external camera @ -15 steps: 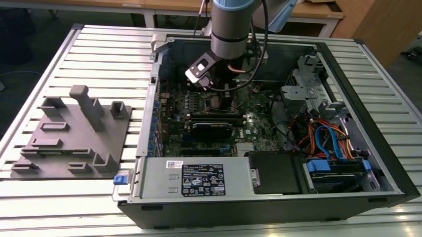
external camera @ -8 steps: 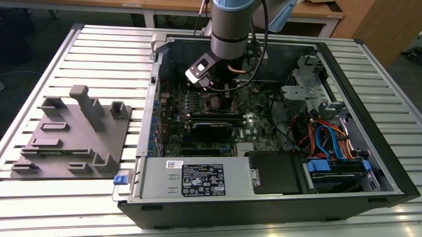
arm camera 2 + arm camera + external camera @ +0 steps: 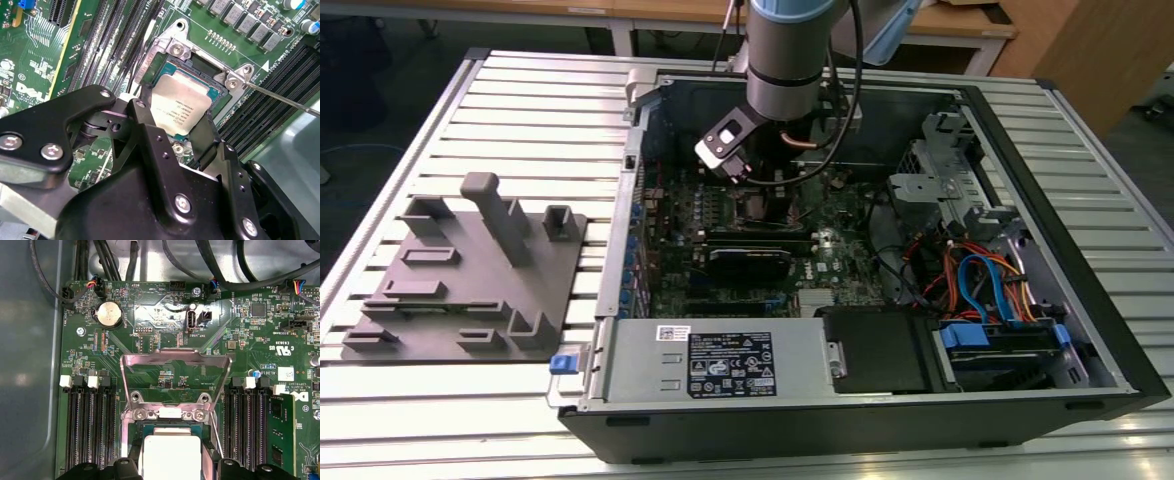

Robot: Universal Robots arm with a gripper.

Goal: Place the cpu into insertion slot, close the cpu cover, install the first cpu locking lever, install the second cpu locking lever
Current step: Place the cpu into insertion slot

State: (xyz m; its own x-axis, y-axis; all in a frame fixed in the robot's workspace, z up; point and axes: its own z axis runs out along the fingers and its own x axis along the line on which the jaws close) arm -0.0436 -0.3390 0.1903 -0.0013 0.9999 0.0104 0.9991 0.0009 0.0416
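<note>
Arm (image 3: 787, 60) reaches straight down, jaws spread astride cpu (image 3: 182, 107) in insertion slot (image 3: 216, 93).

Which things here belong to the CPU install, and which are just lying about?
Job: small square silvery-topped cpu; silver-rimmed insertion slot; raised thin metal-frame cpu cover; black end effector at the cpu.
Lying about: grey power supply box; grey moulded fixture block; blue and orange cables.

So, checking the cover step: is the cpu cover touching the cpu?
Apart. In the first wrist view the cpu cover stands swung open, clear of the cpu, which lies uncovered.
</note>
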